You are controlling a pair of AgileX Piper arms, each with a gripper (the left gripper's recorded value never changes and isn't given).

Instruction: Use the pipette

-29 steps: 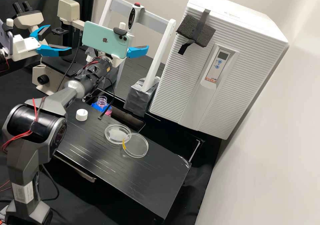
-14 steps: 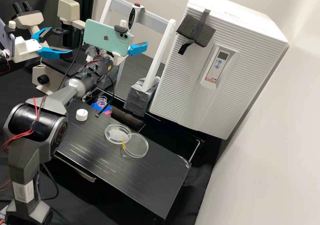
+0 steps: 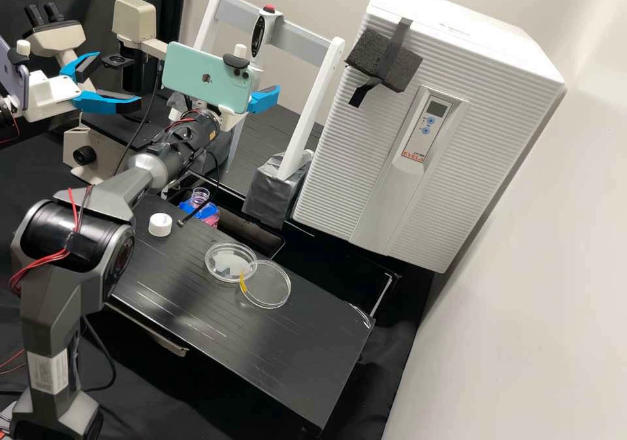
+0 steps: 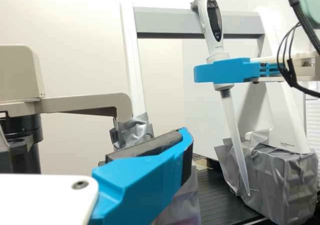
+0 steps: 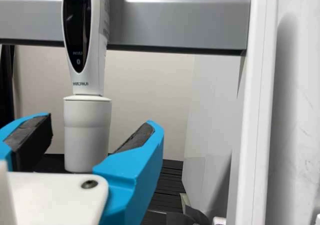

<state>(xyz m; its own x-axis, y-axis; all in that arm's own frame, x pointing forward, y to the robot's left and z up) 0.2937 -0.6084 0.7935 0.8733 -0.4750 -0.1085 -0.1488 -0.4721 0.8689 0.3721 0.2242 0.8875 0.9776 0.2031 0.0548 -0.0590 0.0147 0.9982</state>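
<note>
The white pipette [image 3: 259,29] with a dark face and red top button hangs on the white stand's crossbar [image 3: 297,35]. In the right wrist view its lower barrel [image 5: 87,132] stands between the blue fingers of my right gripper [image 5: 87,142], which is open with small gaps on both sides. The left wrist view shows that gripper's blue finger [image 4: 227,70] beside the pipette [image 4: 212,20], whose long clear tip [image 4: 239,150] points down. My left gripper [image 3: 98,84] hovers open near the microscope, holding nothing.
On the black platform [image 3: 274,355] lie two clear petri dishes [image 3: 230,261] [image 3: 266,283] and a white cap [image 3: 160,224]. An open bottle of pink liquid [image 3: 201,200] stands behind it. A microscope [image 3: 85,146] sits far left and a big white ribbed cabinet [image 3: 424,120] to the right.
The right gripper's visible blue finger has drawn in toward the pipette and its wrist shifted slightly. The left gripper has stayed where it was.
</note>
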